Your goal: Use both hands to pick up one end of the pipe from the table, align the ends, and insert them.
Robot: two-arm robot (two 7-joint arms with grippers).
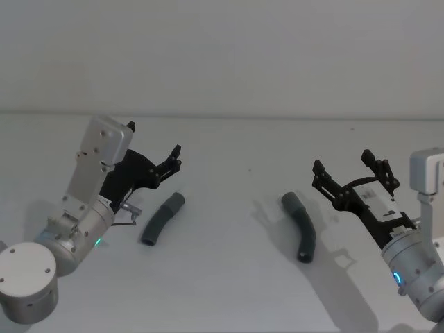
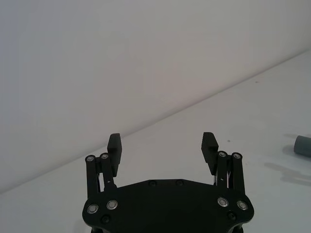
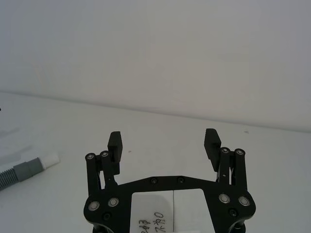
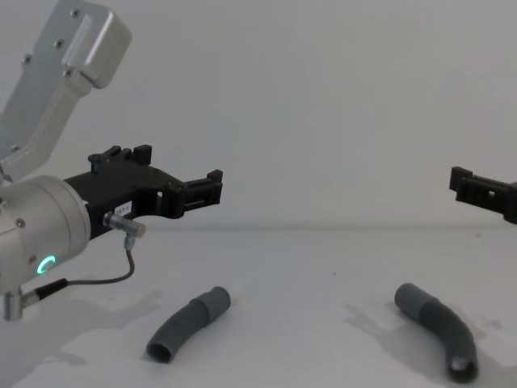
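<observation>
The left gripper (image 1: 154, 142), black, angular and two-fingered on a silver cylindrical arm with a glowing green ring (image 4: 47, 263), hovers above the plain matte white-grey table (image 1: 229, 291). Its fingers are spread wide with nothing between them.

In the head view, the left pipe piece (image 1: 161, 218) lies flat on the table at about 6 o'clock from that gripper, apart from it. It is a short, gently curved length of dark grey plastic. It runs from 7 o'clock to 1 o'clock, with the wider collar at the 1 o'clock end.

Well apart towards 3 o'clock, the right pipe piece (image 1: 302, 225) has the same dark grey curve. It also lies flat, running from 11 o'clock to 5 o'clock.

The right gripper (image 1: 345, 166), black like the other, hangs in the air at about 2 o'clock from this piece. Its fingers are likewise wide apart and empty.

The right wrist view shows a pale whitish tip (image 3: 48, 160) on a grey end. I cannot tell which piece it belongs to.
</observation>
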